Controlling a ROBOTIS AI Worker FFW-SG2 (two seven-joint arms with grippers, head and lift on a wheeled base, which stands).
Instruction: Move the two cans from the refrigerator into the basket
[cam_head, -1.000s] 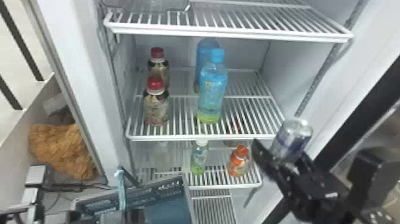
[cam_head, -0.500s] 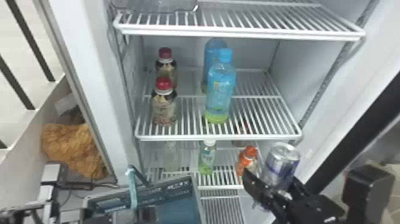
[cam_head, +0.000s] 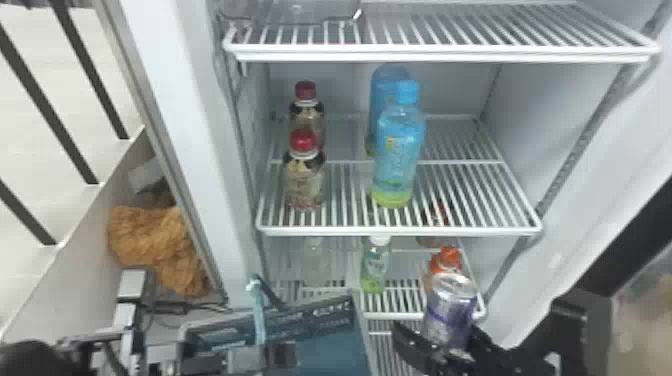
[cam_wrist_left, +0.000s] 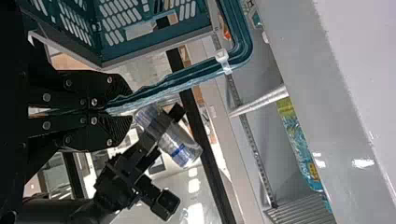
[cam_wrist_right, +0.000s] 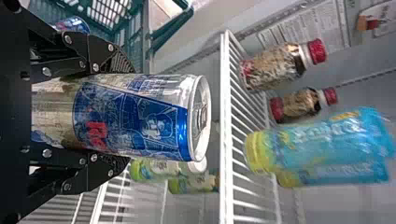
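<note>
In the head view my right gripper (cam_head: 442, 350) is at the lower right, shut around a silver-and-blue can (cam_head: 450, 312) held upright before the lower shelf. The right wrist view has this can (cam_wrist_right: 135, 116) between the fingers of my right gripper (cam_wrist_right: 125, 115). Another blue can (cam_wrist_right: 72, 24) shows beyond them, by the basket's wall (cam_wrist_right: 105, 18); whether it lies inside I cannot tell. The teal basket (cam_head: 325, 352) stands at the bottom centre, with my left gripper (cam_head: 280, 356) at its near side. In the left wrist view, my left gripper (cam_wrist_left: 109, 111) is closed on the basket's handle.
Bottles with red caps (cam_head: 304, 175) and blue bottles (cam_head: 398, 150) stand on the middle shelf (cam_head: 465, 231). Below are a green bottle (cam_head: 376, 265) and an orange-capped one (cam_head: 450, 257). The refrigerator's left side wall (cam_head: 190, 150) rises beside the basket.
My right gripper has carried its can leftward and lower, toward the basket. The head view has turned, shifting the refrigerator and basket to the right in it.
</note>
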